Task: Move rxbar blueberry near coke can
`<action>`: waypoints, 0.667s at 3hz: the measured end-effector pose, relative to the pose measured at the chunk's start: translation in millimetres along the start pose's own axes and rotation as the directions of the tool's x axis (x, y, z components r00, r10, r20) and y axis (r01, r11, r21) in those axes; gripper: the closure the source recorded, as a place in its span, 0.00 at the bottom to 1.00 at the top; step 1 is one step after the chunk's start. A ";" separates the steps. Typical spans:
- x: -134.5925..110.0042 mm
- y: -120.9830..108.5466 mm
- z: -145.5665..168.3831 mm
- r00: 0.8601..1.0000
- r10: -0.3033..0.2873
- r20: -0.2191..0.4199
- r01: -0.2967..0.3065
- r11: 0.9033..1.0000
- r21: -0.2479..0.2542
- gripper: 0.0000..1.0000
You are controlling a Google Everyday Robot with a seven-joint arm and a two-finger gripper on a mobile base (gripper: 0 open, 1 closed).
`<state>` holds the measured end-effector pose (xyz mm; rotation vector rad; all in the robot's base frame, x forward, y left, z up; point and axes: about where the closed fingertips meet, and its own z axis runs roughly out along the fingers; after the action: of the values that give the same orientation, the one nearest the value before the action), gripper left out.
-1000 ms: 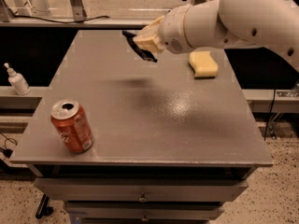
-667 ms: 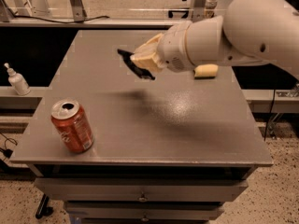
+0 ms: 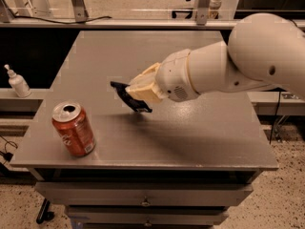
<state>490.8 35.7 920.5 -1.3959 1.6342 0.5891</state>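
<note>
Mid-frame, gripper (image 3: 139, 90) clamped on rxbar blueberry (image 3: 128, 98), held above bench (image 3: 205, 137), likely for carrying toward coke can (image 3: 74, 130), lower left.

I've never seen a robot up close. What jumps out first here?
The bulky white arm reaches in from the right over the grey table, its end effector above the table's middle, clamped on a dark snack bar. Next is the red soda can standing at the front left corner, apart from the bar.
</note>
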 end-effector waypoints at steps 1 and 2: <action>13.3 30.8 14.7 0.999 0.053 0.002 -0.053 0.995 -0.082 1.00; 20.9 49.4 27.0 0.997 0.083 -0.005 -0.082 0.986 -0.142 0.83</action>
<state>452.9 59.0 880.2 -1.4343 1.6828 0.7671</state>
